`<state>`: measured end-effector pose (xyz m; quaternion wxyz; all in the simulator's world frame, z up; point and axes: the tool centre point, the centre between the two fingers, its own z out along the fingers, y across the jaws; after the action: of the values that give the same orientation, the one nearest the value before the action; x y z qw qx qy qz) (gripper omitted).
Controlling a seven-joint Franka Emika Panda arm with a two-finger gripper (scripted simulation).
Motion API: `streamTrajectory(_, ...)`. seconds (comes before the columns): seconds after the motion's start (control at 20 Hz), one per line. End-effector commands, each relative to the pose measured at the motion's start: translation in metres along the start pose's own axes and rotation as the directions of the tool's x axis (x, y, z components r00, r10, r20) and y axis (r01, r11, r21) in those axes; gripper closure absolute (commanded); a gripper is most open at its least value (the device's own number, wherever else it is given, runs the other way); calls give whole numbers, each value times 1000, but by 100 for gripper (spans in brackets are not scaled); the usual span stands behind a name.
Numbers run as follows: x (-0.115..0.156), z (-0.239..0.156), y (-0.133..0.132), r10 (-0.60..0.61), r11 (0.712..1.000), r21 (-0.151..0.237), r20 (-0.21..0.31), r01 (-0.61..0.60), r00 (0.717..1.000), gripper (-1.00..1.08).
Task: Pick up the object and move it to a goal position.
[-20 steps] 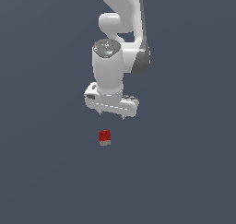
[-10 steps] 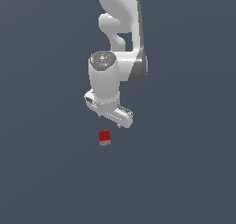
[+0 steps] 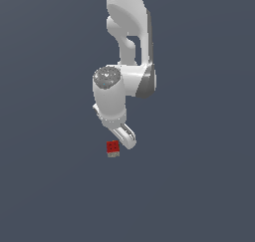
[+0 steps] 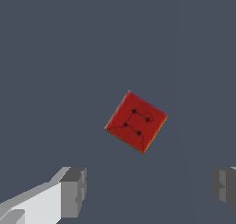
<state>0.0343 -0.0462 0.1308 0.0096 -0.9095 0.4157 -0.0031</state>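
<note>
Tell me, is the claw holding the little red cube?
No, in the wrist view the cube lies free on the floor, apart from the open claw and its fingers.

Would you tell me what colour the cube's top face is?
Red, with thin dark markings; the cube shows best in the wrist view.

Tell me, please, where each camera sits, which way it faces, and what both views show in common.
Exterior view: off the arm, facing the scene; shows the white arm, its gripper and the small cube.
Wrist view: on the wrist, looking past the fingers at the cube's red face; the fingers stand apart, not touching it.
Shared: the cube and the gripper on the plain grey ground.
</note>
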Motion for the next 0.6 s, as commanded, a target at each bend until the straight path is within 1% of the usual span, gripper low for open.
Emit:
streamTrajectory(0.0,4,6,0,77,997,-2,1,-77,997,-92)
streamTrajectory(0.25,11,18,0,225,974,-7,0,-225,974,-92)
streamTrajectory(0.55,18,32,1,385,923,-12,-4,-385,923,-92)
